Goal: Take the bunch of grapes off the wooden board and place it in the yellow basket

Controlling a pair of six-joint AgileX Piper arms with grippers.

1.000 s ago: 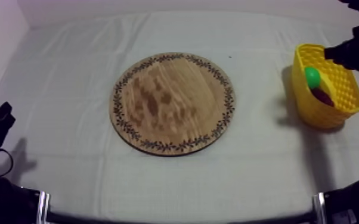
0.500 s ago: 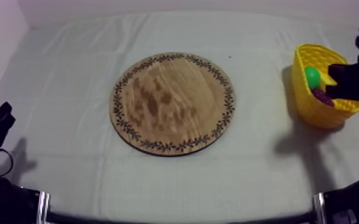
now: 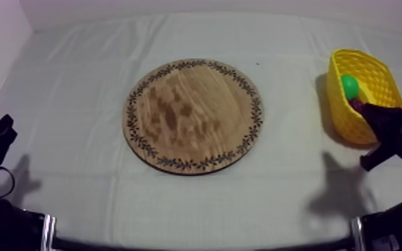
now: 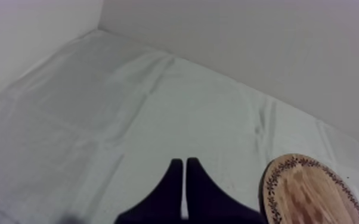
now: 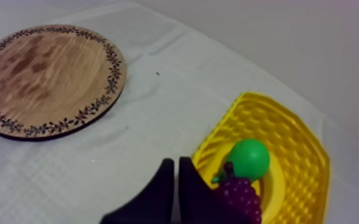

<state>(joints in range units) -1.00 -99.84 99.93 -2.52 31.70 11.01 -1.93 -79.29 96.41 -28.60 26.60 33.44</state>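
The purple bunch of grapes lies inside the yellow basket, against a round green toy fruit. My right gripper hangs over the basket's near end, fingers pressed together on nothing. Seen from above, the basket stands at the table's right edge and my right gripper covers its near end, where a bit of the grapes shows beside the green fruit. The round wooden board is bare. My left gripper rests low at the left, its fingers together as a wedge.
The grey-white cloth stretches wide around the board, with open room on the left half and between the board and the basket. A pale wall rises behind the table's far edge.
My right arm has drawn back from over the basket's far end towards the near right side of the table. The left arm, the board and the basket have stayed put.
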